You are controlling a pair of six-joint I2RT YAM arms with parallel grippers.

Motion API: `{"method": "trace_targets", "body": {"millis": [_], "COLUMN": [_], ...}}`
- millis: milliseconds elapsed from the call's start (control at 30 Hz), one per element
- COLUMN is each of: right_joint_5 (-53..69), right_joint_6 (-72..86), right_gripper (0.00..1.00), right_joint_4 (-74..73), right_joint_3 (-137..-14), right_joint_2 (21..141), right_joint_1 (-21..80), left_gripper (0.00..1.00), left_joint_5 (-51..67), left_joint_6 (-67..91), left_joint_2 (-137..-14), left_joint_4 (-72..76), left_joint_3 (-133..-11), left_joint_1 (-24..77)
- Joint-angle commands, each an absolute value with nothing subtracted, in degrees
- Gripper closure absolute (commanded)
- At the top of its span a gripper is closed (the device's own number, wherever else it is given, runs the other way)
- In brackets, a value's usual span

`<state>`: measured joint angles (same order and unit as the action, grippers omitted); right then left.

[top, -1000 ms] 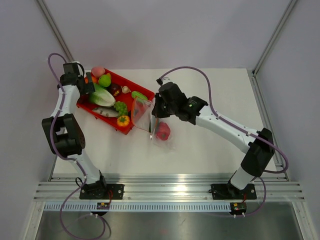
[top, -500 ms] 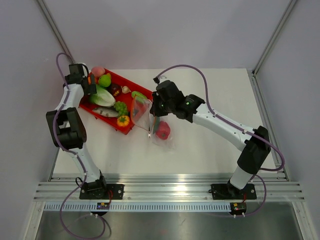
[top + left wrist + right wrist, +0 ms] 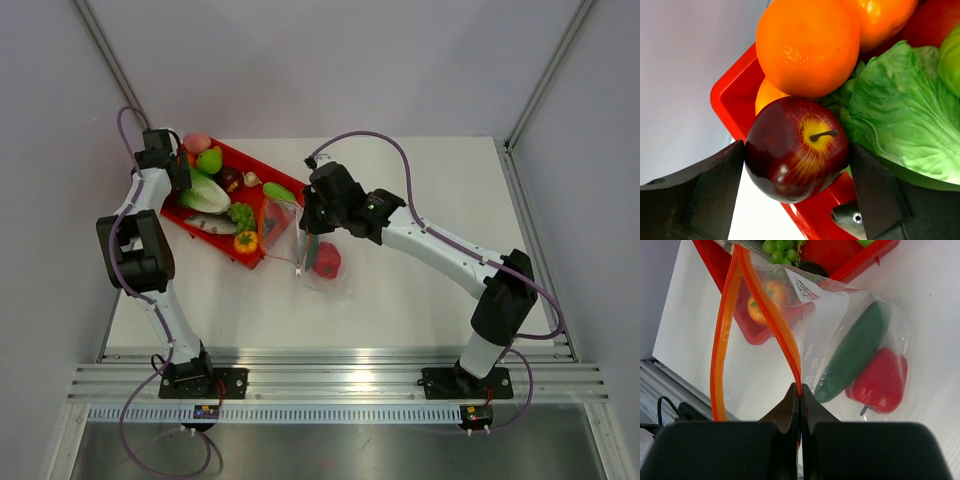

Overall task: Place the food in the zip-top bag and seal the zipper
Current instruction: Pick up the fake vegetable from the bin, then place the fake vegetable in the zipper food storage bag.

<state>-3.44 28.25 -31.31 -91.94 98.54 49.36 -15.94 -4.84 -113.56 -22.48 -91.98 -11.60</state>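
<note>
My left gripper [image 3: 172, 168] is at the far left end of the red tray [image 3: 204, 233]. In the left wrist view it [image 3: 796, 150] is closing on a dark red apple [image 3: 795, 125], a finger against each side, at the tray's rim [image 3: 730, 95]. An orange [image 3: 807, 45] and the cabbage [image 3: 900, 110] lie just behind the apple. My right gripper [image 3: 308, 222] is shut [image 3: 800, 390] on the orange zipper strip [image 3: 767, 305] of the clear bag [image 3: 290, 235] and holds its mouth open. A green cucumber [image 3: 855, 352] and a red pepper [image 3: 880, 380] are inside.
The tray also holds the cabbage [image 3: 205, 192], green grapes [image 3: 241, 213], a small orange pepper [image 3: 246, 241], a green pear [image 3: 209, 160], a pink peach [image 3: 196, 143] and a grey fish [image 3: 212, 224]. Walls stand on the left and at the back.
My left gripper has moved right, in over the tray's far left end. My right gripper has stayed almost still with the bag.
</note>
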Motion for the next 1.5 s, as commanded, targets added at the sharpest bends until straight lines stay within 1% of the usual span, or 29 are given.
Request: {"method": "trace_targets", "body": {"millis": [0,67,100,167,400,433,467,500,533,700,833,967,1100,1233,1267,1400,1433,1467], "right_joint_5": [-3.2,-3.3,-3.2,-3.3,-4.5,-4.7,-4.8,-5.0,-5.1,-5.2,-5.3,-5.3,-3.4,-1.8,-1.2,2.2,2.5,3.2], "right_joint_6": [27.5,27.6,27.6,27.8,28.1,28.0,28.1,28.0,28.0,28.1,28.3,28.7,29.8,31.0,31.2,32.8,33.6,33.9], "right_gripper": [1.00,1.00,1.00,1.00,1.00,1.00,1.00,1.00,1.00,1.00,1.00,1.00,1.00,1.00,1.00,1.00,1.00,1.00], "right_joint_4": [-30.8,-30.9,-30.9,-30.8,-31.2,-31.3,-31.4,-31.4,-31.5,-31.2,-31.6,-31.7,-31.8,-31.7,-31.9,-31.6,-31.5,-31.3], "right_joint_3": [-94.3,-94.2,-94.2,-94.1,-94.7,-94.9,-95.0,-95.2,-95.3,-96.1,-98.6,-100.9,-102.4,-104.2,-105.2,-106.5,-106.8,-106.8], "right_joint_2": [98.8,98.6,98.7,98.6,98.4,98.2,98.1,98.0,97.9,98.3,100.4,101.7,103.4,105.8,106.3,107.7,107.9,108.0], "right_joint_1": [49.6,49.6,49.6,49.6,49.6,49.6,49.7,49.6,49.7,49.6,49.6,49.3,48.3,47.5,47.5,47.5,47.5,47.5], "left_gripper": [0.24,0.34,0.41,0.46,0.48,0.50,0.56,0.57,0.60,0.61,0.70,0.71,0.74,0.77,0.81,0.83,0.84,0.85], "left_joint_5": [-18.0,-18.1,-18.2,-18.5,-19.3,-18.6,-18.3,-17.8,-16.1,-11.8,-3.5,0.5,7.1,16.3,18.0,26.6,31.0,32.8], "left_joint_6": [-4.4,-3.8,-3.4,-3.0,-1.7,-1.2,-0.9,-0.3,-0.3,4.3,7.0,7.5,8.2,9.4,9.9,13.3,14.1,14.8], "left_joint_2": [-115.0,-114.8,-114.2,-112.9,-103.8,-102.9,-101.2,-100.5,-99.7,-93.1,-89.2,-82.9,-77.3,-73.3,-71.7,-70.3,-70.1,-70.0], "left_joint_4": [-21.7,-22.1,-22.5,-22.8,-23.5,-24.3,-26.1,-27.1,-27.9,-31.9,-36.5,-38.6,-40.3,-42.2,-42.2,-42.2,-41.7,-41.3], "left_joint_3": [-94.7,-94.9,-94.9,-94.3,-90.8,-90.9,-91.1,-91.8,-91.9,-90.9,-91.0,-88.6,-87.5,-86.8,-86.4,-85.1,-84.2,-83.7], "left_joint_1": [-11.6,-11.5,-11.5,-11.5,-10.5,-10.5,-10.5,-10.4,-10.5,-8.8,-7.1,-2.5,-1.2,-0.9,-0.6,1.5,2.3,3.0]}}
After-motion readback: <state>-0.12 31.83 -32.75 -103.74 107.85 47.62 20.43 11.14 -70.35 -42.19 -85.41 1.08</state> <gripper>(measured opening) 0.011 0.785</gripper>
